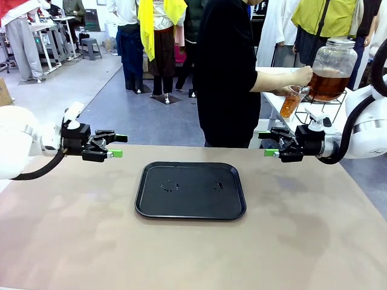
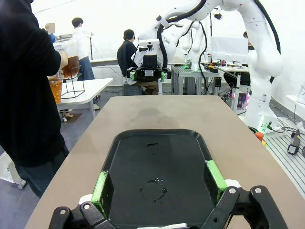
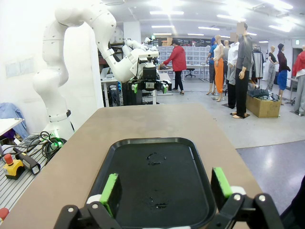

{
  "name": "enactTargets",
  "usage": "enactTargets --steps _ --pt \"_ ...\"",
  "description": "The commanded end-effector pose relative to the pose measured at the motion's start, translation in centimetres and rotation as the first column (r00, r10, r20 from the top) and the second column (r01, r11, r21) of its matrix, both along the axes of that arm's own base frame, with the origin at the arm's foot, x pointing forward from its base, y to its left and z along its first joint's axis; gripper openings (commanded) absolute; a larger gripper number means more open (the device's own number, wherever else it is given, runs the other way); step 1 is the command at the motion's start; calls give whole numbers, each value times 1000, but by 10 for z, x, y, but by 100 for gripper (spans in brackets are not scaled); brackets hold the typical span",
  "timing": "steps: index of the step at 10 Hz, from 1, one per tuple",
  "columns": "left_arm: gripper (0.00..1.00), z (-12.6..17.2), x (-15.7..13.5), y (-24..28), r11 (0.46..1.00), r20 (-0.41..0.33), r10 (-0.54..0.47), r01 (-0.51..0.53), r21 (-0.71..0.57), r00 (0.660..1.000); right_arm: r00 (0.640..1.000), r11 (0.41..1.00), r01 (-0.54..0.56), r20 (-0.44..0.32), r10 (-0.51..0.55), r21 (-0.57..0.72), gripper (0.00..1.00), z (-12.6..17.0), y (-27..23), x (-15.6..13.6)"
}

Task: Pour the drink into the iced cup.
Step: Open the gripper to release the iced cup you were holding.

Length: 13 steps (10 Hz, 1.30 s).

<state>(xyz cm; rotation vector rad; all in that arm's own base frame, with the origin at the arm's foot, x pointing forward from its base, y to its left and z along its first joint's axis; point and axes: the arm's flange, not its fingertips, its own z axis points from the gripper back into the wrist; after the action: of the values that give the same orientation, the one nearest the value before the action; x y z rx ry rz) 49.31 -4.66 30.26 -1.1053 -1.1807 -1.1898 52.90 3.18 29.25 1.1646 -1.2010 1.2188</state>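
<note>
I see the drink (image 1: 327,84) well off my tabletop (image 1: 302,241), up beyond its far right corner: amber-brown liquid filling the lower part of a big round glass dispenser jar (image 1: 331,66) that stands upright on a black wire stand (image 1: 323,107) on a white side table (image 1: 275,99). It sits above and behind my right claw (image 1: 270,144), well apart from it, and much farther from my left claw (image 1: 115,145).

The person (image 1: 227,72) in black stands at the far edge, one hand (image 1: 300,77) at the jar's spigot and the other holding a clear cup (image 1: 290,101) just under it. The cup is tilted slightly, mouth up toward the spigot, and already holds orange-brown liquid with what looks like ice. In my left wrist camera the cup (image 2: 55,88) shows at the person's side, with the jar (image 2: 69,59) behind it.

Both claws hang above the tabletop at either end of the black tray (image 1: 190,189), pointing inward at each other, fingers spread wide with nothing between the green pads. My left wrist camera looks down the tray's (image 2: 159,176) long axis between the spread fingers (image 2: 100,186) of that claw (image 2: 159,183); my right wrist camera does the same from the other end, with its claw (image 3: 166,188) just beyond the tray (image 3: 152,181).

The tray holds no objects, just a few small wet marks (image 1: 170,186) on its black surface.
</note>
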Motion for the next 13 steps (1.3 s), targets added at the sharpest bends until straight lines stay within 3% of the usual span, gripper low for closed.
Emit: enactTargets --steps 1,13 --pt "100 2 1 -2 1000 1 17 -17 -4 1000 1000 1000 -2 -2 1 -8 100 4 2 4" --pt "100 2 1 -2 1000 1 17 -17 -4 1000 1000 1000 -2 -2 1 -8 100 4 2 4"
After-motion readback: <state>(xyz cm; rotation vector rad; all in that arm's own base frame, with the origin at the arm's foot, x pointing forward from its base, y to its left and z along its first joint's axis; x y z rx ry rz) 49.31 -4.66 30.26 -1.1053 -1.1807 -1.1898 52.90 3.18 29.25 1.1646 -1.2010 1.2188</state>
